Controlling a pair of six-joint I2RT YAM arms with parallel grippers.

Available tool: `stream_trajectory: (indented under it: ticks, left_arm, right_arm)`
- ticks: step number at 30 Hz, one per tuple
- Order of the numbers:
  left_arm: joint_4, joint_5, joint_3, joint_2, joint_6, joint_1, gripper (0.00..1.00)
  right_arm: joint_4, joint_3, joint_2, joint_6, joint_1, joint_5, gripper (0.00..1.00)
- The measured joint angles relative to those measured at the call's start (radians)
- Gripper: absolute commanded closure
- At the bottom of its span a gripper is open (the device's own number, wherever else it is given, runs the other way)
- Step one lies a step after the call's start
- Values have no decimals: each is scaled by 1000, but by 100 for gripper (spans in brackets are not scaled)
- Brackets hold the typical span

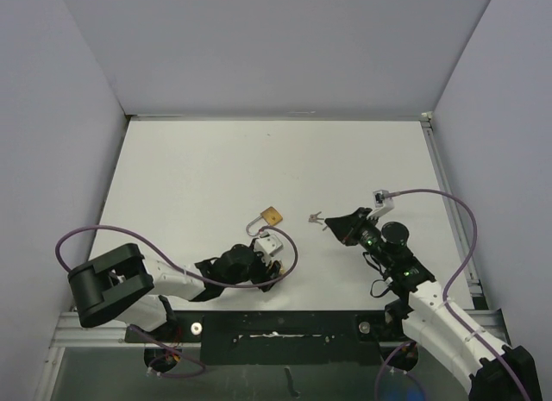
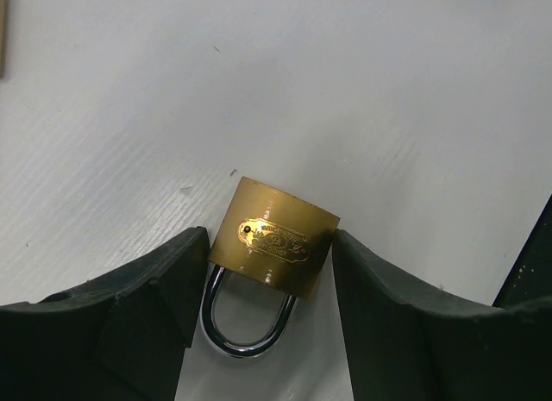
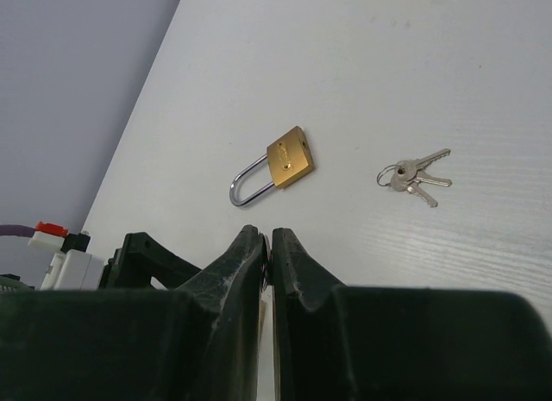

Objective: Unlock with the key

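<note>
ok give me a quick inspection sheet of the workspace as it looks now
surface: white table, flat
job's things: brass padlock lying flat, shackle looks closed; keys on a ring beside it, apart
clutter: nothing seen
grippers: left claw open, straddling the padlock; right claw shut, empty
cables: purple cables loop off both arms
surroundings: plain walls on three sides

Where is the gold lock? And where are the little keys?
padlock [image 2: 276, 241], left wrist view, on the middle of its brass body.
keys [image 3: 412, 177], right wrist view, on the key heads beside the ring.
</note>
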Motion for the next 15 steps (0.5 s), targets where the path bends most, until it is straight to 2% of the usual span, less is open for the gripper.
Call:
stream_trajectory:
  ticks: [7, 15]
  left_arm:
    - [4, 17, 2, 3, -13, 5, 38]
    - [-9, 35, 41, 37, -14, 1, 37]
  right_arm:
    - [-3, 0, 12, 0, 0, -12, 100]
    - [-3, 0, 17, 0, 0, -19, 100]
